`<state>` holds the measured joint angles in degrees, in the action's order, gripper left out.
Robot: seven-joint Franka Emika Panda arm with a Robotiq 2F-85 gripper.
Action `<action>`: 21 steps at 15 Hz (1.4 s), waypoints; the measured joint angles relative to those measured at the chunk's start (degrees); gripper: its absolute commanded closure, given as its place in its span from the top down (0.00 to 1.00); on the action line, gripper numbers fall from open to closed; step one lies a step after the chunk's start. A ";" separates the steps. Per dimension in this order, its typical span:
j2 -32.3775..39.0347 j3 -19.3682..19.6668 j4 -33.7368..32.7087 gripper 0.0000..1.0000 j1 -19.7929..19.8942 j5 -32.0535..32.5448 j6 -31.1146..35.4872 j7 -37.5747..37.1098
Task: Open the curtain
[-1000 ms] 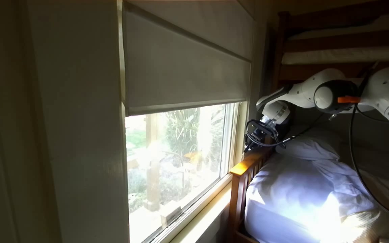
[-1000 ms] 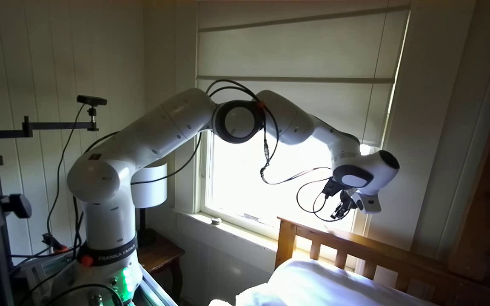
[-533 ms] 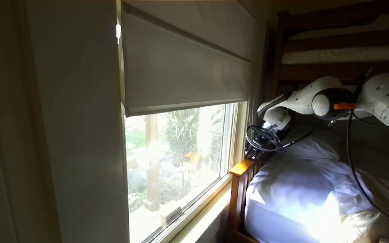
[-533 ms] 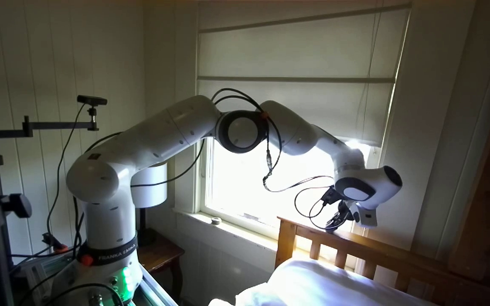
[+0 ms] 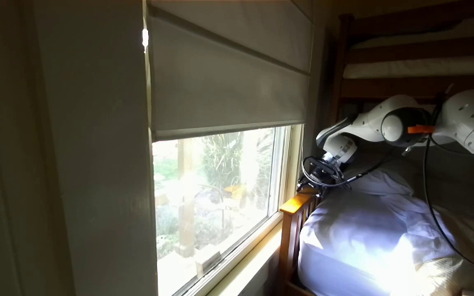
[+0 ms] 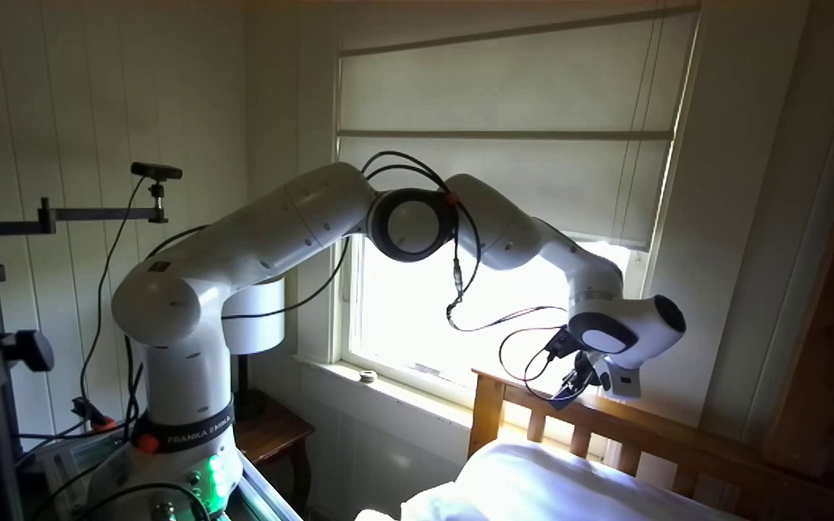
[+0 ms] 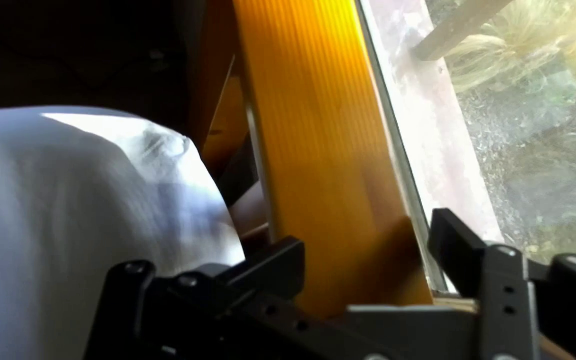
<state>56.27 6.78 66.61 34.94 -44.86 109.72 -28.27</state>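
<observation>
The curtain, a cream-beige shade with broad horizontal folds, covers the upper part of the window in both exterior views. Its bottom edge hangs level with the arm's middle, bare glass showing underneath. Two thin cords run down the front of the shade near its right side; their lower ends are lost behind the arm. My gripper points down over the bed's wooden end rail, below the curtain's bottom edge. In the wrist view its black fingers stand wide apart, and nothing shows between them except the rail beyond.
Close below the gripper runs the wooden bed rail, with a shadow on it. White bedding lies to one side and the window glass to the other. A lamp stands behind the arm's base. A cable loops around the wrist.
The arm has come down toward the bed rail, and the gripper's fingers have spread apart. A single taut cord line now shows as two separate lines. The shade's bottom edge stands about the same.
</observation>
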 measured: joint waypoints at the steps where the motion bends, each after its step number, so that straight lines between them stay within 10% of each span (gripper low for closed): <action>1: -0.57 -0.01 1.15 1.00 0.13 -0.48 2.89 2.21; 10: -19.83 0.14 19.87 1.00 2.20 -5.17 17.33 26.25; 21: -46.19 6.77 47.47 1.00 -8.06 15.05 19.66 42.48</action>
<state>10.08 13.55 114.09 26.88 -29.81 129.38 14.20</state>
